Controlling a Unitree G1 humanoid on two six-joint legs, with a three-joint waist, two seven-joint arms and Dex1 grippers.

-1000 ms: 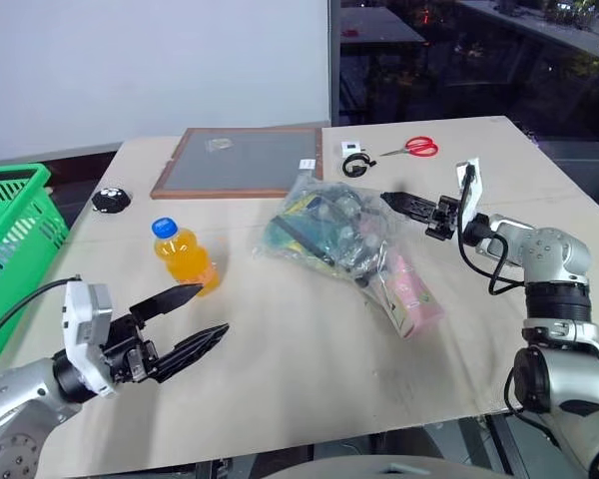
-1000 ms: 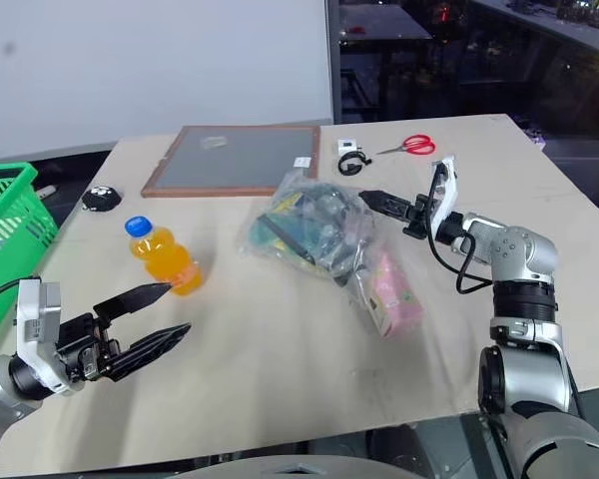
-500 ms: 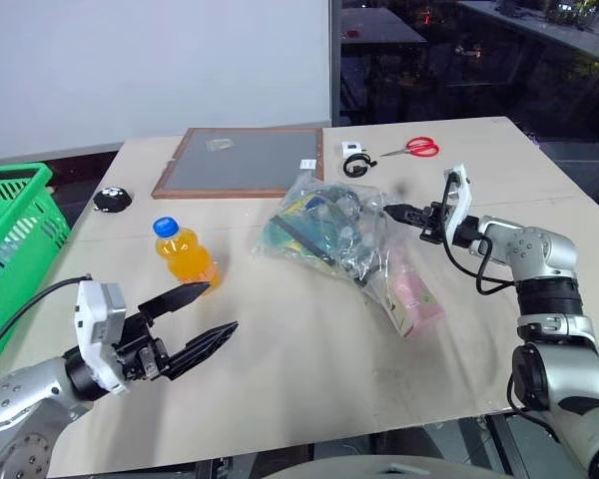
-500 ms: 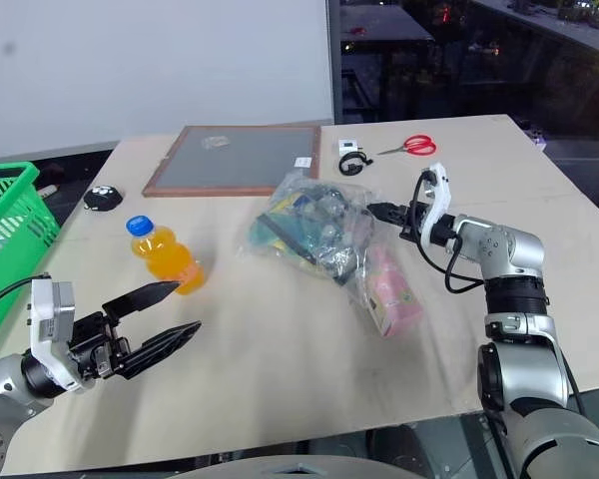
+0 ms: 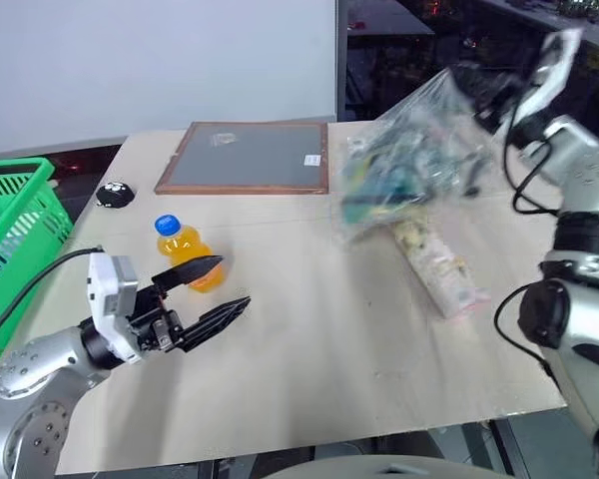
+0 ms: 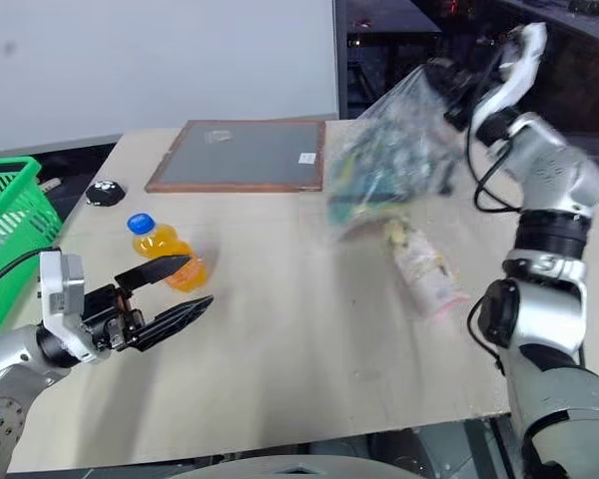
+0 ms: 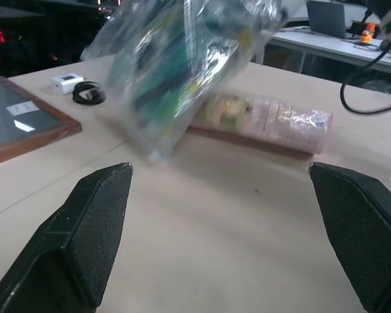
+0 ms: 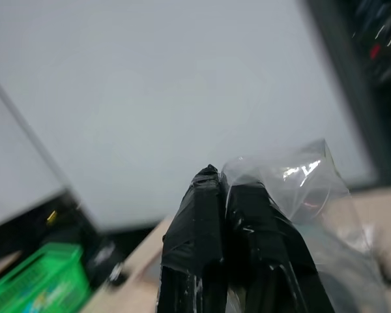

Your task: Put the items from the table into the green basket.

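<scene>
1. My right gripper [image 8: 221,179]: fingers pressed together on a fold of the bag's clear film, raised high over the far right of the table [image 5: 309,339].
2. Bag [image 5: 409,160]: crinkly clear plastic, mixed goods inside (greens and whites, contents too blurred to name). It hangs in the air from my right gripper, its lower end above the table near the carton's far end; whether it touches the carton I cannot tell.
3. Carton [image 5: 441,271]: long, pink, lying flat on the table on the right side, just below the hanging bag, one end pointing toward the near edge.
4. Bottle [image 5: 183,254]: small, orange drink, blue cap, upright on the left part of the table, just beyond my left gripper's upper finger (touching or not, I cannot tell).
5. My left gripper [image 5: 218,289]: fingers spread wide, empty, pointing level across the table toward the right. In the left wrist view the two black fingers [image 7: 85,228] frame the carton and the bag.
6. Basket [image 5: 15,239]: bright green, mesh sides, off the table's left edge, well apart from the bag and carton.
7. Board [image 5: 245,158]: flat, grey, wood frame, lying at the far side of the table, behind the bottle.
8. Small black object [image 5: 113,194]: on the far left of the table, near the board's corner (kind unclear).
</scene>
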